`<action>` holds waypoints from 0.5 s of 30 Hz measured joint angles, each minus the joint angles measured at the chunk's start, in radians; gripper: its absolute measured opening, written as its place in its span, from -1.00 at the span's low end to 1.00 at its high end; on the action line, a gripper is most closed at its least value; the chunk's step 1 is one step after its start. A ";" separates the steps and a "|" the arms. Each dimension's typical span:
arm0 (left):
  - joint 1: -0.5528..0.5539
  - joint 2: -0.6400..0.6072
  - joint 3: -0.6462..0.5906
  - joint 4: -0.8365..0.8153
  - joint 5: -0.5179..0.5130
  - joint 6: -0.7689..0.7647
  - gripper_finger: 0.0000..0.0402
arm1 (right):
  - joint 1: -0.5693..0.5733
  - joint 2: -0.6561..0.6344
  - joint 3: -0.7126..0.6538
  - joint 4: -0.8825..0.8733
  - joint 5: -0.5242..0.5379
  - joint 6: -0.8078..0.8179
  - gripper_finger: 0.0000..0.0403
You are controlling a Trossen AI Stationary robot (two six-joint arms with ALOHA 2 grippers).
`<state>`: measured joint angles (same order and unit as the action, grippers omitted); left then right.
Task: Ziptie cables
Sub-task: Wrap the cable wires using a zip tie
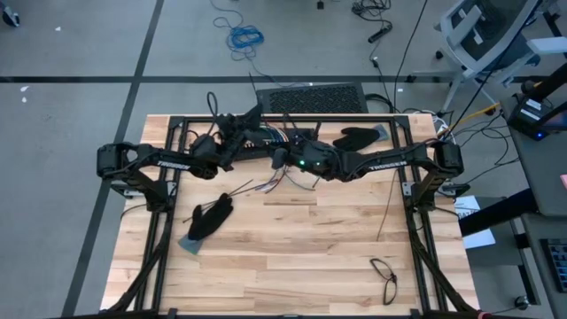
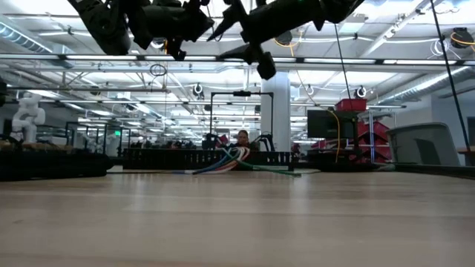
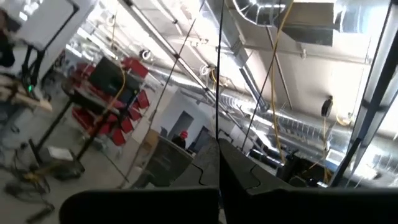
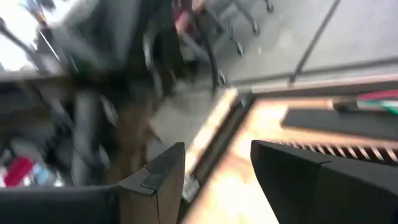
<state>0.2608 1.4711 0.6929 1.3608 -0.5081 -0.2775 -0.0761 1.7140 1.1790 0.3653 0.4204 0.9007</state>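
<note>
Several thin cables (image 1: 282,140) lie bunched at the far edge of the wooden table (image 1: 292,257), close against the long black slotted bar (image 2: 215,157); in the low view they fan out in blue, white, red and green arcs along the tabletop. They look light and limp, likely to slide apart unless gathered, so the sensible hold is probably at the point where the strands run closest together — not out at the loose splayed ends.

Both arms are raised above the far middle of the table. The left gripper (image 3: 219,163) has its dark fingers pressed flat together and points up toward the room's ceiling, with a thin black strip held between them. The right gripper (image 4: 217,171) holds its fingers partly apart, a clear gap with nothing in it, over the table's edge.

Thin stiff black strips (image 1: 237,189) lie scattered nearer the middle, beside a black glove (image 1: 209,220) with a grey cuff. A second glove (image 1: 358,137) rests near the far right, and a loose black wire loop (image 1: 384,270) sits on the near right planks — smooth, pale, banded wood
</note>
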 joint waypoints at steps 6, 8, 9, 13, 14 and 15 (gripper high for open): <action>0.052 -0.167 -0.110 -0.024 0.032 0.123 -1.00 | 0.000 -0.032 0.000 -0.230 -0.109 -0.073 -0.10; 0.078 -0.256 -0.167 -0.044 0.032 0.134 -1.00 | -0.001 -0.054 0.000 -0.359 -0.098 -0.118 -0.10; 0.089 -0.307 -0.196 -0.082 0.034 0.128 -1.00 | -0.007 -0.062 0.000 -0.417 -0.081 -0.146 -0.10; 0.112 -0.544 -0.324 -0.379 0.066 0.027 -1.00 | -0.078 -0.066 0.011 -0.544 -0.083 -0.292 -0.10; 0.112 -0.594 -0.346 -0.437 0.072 0.004 -1.00 | -0.102 -0.049 0.029 -0.557 -0.105 -0.326 -0.10; 0.112 -0.642 -0.362 -0.482 0.077 -0.013 -1.00 | -0.127 -0.026 0.056 -0.567 -0.131 -0.355 -0.10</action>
<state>0.3727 0.8296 0.3312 0.8791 -0.4307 -0.2903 -0.2026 1.6885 1.2346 -0.2014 0.2893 0.5454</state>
